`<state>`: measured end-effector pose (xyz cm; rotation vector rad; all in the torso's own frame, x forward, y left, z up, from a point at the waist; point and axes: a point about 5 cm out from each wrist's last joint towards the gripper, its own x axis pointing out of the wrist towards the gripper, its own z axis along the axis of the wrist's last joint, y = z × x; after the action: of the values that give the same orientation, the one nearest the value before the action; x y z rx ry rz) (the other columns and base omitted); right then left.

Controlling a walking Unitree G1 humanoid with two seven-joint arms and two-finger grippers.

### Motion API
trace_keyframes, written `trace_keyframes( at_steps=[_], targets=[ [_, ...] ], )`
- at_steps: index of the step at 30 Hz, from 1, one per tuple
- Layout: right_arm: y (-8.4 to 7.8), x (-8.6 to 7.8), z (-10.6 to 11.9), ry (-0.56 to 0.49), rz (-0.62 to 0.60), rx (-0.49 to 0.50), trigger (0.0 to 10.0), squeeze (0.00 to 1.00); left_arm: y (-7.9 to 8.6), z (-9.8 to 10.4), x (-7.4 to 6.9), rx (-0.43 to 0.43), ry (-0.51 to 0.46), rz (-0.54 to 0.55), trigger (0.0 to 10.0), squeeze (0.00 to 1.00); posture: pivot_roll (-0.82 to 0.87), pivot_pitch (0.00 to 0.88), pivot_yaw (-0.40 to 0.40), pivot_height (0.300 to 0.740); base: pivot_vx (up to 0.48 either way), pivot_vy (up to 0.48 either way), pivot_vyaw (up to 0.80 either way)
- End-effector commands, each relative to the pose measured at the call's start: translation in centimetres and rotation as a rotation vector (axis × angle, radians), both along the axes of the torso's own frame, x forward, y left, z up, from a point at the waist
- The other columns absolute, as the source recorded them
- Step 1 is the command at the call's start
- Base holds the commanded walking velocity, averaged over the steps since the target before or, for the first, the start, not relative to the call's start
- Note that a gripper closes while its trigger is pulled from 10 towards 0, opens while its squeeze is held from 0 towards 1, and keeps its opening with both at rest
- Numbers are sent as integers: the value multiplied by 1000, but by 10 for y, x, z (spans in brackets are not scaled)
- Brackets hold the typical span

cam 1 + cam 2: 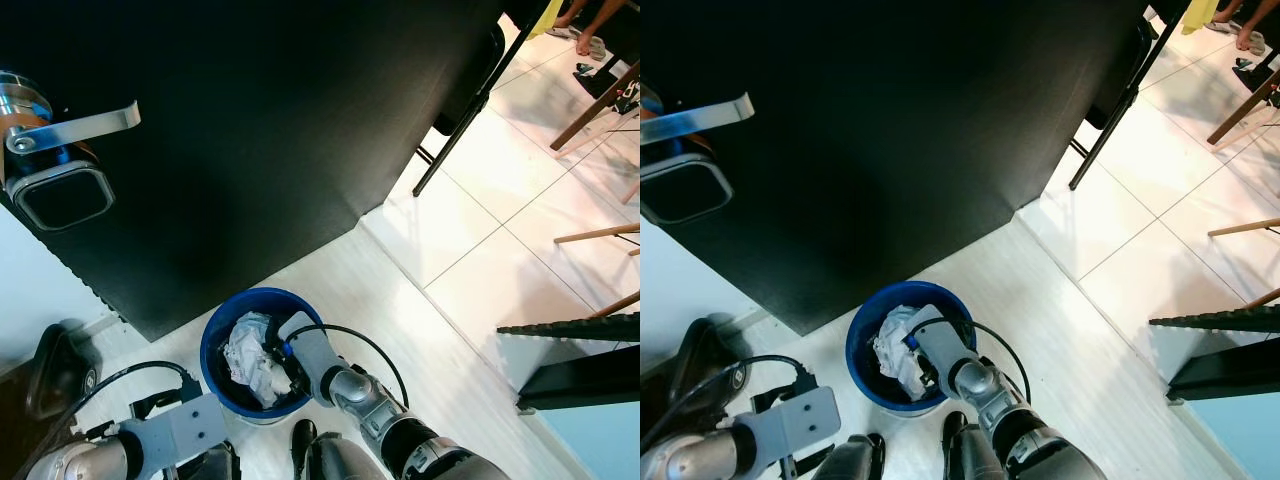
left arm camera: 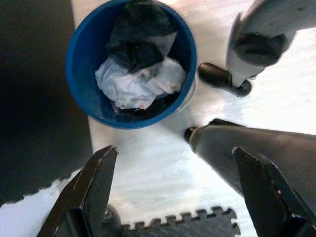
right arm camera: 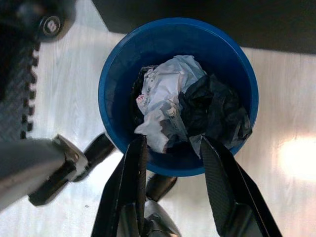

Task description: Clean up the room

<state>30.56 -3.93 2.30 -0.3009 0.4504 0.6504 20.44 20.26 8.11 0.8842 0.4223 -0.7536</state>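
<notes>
Right gripper [image 3: 170, 148] over blue bin [image 3: 116, 74], fingers apart, hovering at crumpled white paper [image 3: 165, 94] and black plastic inside bin. Left gripper [image 2: 173, 182] near bin, spread wide, holding nothing. Step: likely drop-off done. Next: lift clear of rim. Beyond bin: black door [image 1: 260, 130].

Both arms are showing silver-grey metal shells with rounded joints. The right arm [image 1: 365, 398] is carrying a black cable that is looping out beside it, and a small blue part is sitting near its wrist. The left arm [image 1: 150, 440] is ending in a flat grey plate with two small screw holes, and a black cable is curving over it. The right gripper [image 3: 170, 158] and the left gripper [image 2: 173, 177] are each showing two long, tapering black fingers. The robot's feet [image 1: 302, 440] are looking glossy black.
</notes>
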Motion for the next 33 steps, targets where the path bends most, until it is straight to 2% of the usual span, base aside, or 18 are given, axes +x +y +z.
trace_keyframes(
  at_steps=[1,3,5,6,7,8,10,11,12,13,14,16,18,20,21,22,24,33],
  targets=[
    [4,-7,-6,49,-15,37,10000,0,-6,-11,-5,-10,38,-14,10000,0,130,310,-147,740,0,0,0],
    [-3,-2,-4,44,-56,53,10000,0,-11,-9,2,-47,22,9,10000,0,118,258,-139,740,0,0,0],
    [-3,-2,-4,44,-56,53,10000,0,-11,-9,2,-47,22,9,10000,0,118,258,-139,740,0,0,0],
    [-13,5,0,31,-120,67,10000,0,-18,-10,11,-89,7,44,10000,0,106,202,-123,740,0,0,0],
    [-13,5,0,31,-120,67,10000,0,-18,-10,11,-89,7,44,10000,0,106,202,-123,740,0,0,0],
    [-39,22,16,-64,-301,171,10000,0,-42,-15,33,-180,-42,113,10000,0,90,93,-90,740,0,0,0],
    [-39,22,16,-64,-301,171,10000,0,-42,-15,33,-180,-42,113,10000,0,90,93,-90,740,0,0,0],
    [-47,25,21,-92,-347,198,10000,0,-49,-16,38,-198,-55,126,10000,0,90,93,-90,740,0,0,0],
    [-60,25,26,-160,-399,210,10000,0,-59,-16,48,-226,-92,161,10000,0,64,37,-58,740,0,0,0],
    [-60,25,26,-160,-399,210,10000,0,-59,-16,48,-226,-92,161,10000,0,64,37,-58,740,0,0,0],
    [-78,19,30,-239,-465,204,10000,0,-68,-13,62,-268,-145,231,10000,0,58,12,-53,740,0,0,0],
    [-78,19,30,-239,-465,204,10000,0,-68,-13,62,-268,-145,231,10000,0,58,12,-53,740,0,0,0],
    [-90,12,31,-276,-512,195,10000,0,-71,-7,75,-348,-167,325,10000,0,50,0,-43,740,0,0,0],
    [-90,12,31,-276,-512,195,10000,0,-71,-7,75,-348,-167,325,10000,0,50,0,-43,740,0,0,0],
    [-96,7,30,-286,-545,191,10000,0,-71,-3,81,-411,-169,382,10000,0,48,0,-38,740,0,0,0],
    [-96,7,30,-286,-545,191,10000,0,-71,-3,81,-411,-169,382,10000,0,48,0,-38,740,0,0,0],
    [-106,0,26,-291,-599,176,10000,0,-70,-1,90,-487,-180,447,10000,0,38,0,-27,740,0,0,0],
    [-114,-9,27,-284,-679,149,10000,0,-74,-8,98,-505,-194,509,10000,0,19,0,1,740,0,0,0]
  ],
)
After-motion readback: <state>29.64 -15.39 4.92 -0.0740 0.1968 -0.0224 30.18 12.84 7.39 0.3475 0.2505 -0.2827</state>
